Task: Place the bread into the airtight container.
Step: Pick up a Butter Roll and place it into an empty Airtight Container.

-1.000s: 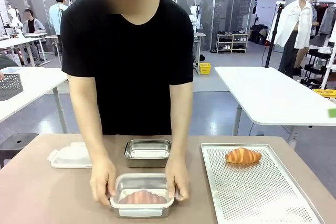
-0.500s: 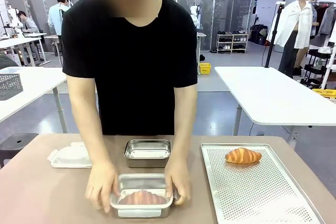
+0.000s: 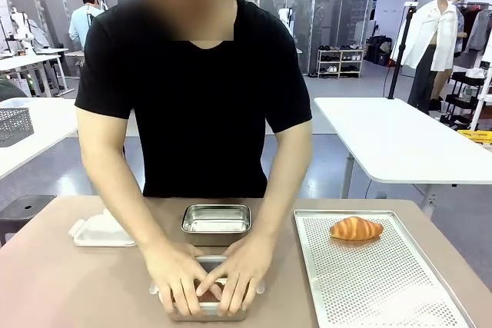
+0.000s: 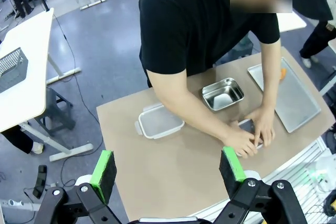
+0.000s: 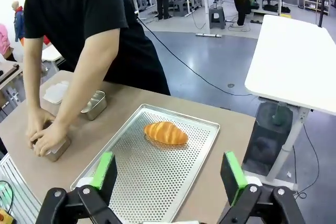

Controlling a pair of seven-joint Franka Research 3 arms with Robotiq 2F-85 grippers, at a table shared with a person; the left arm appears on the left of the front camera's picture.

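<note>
At lower centre of the front view, one hand [image 3: 175,276] and the other hand [image 3: 244,270] of the person lay flat on top of a shallow rectangular steel container [image 3: 206,313] on the brown table [image 3: 61,289]. Its contents were mostly covered, couldn't tell. Just behind it, mid-frame, sat a second empty steel tin [image 3: 216,220], and left of that a white translucent plastic lid [image 3: 100,230]. Right side of the frame: a perforated metal tray [image 3: 384,282] with a golden croissant-shaped bread [image 3: 355,228] lying in its far part, well apart from the hands. Left pincer [image 4: 167,166] was released, green pads wide apart and nothing between them, high above the table. Right pincer [image 5: 168,171] was the same, spread and empty, above the tray's near end.
</note>
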